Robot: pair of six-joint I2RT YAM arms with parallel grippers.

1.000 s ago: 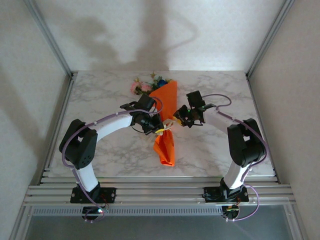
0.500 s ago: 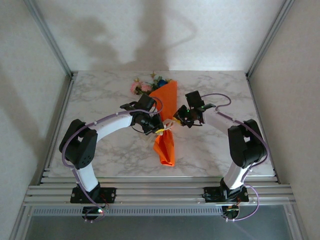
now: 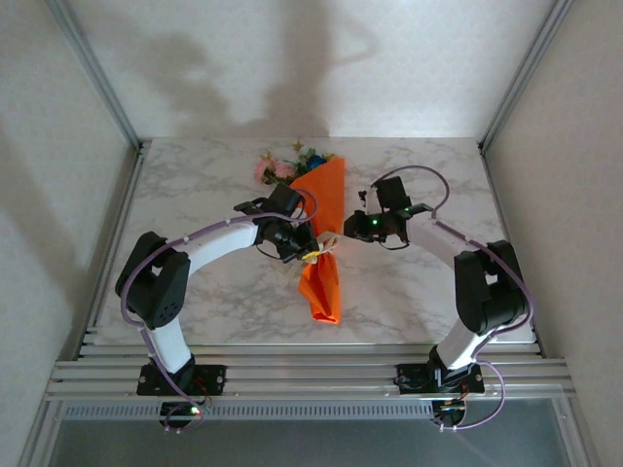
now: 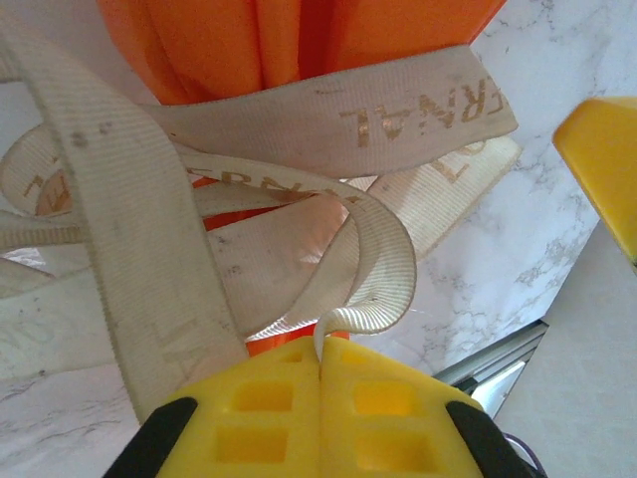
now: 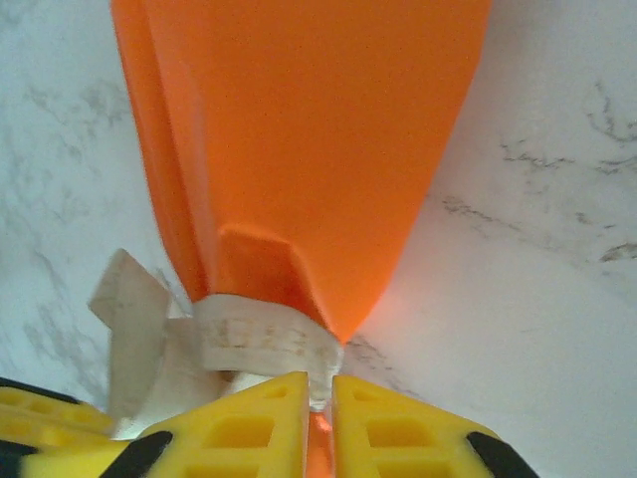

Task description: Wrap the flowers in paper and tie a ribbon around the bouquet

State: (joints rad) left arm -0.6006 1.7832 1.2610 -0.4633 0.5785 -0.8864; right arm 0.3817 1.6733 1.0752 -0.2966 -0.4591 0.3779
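Right gripper point(image 5: 318, 393) swung outward, empty — left gripper point(image 4: 320, 363) clamps the ribbon.

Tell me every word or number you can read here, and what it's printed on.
"RNAL": gold letters on the ribbon crossing the orange paper; its first letters are hidden.
Other gold print on the ribbon's lower loops: too creased to read.
Ribbon marks in the right wrist view: too blurred.
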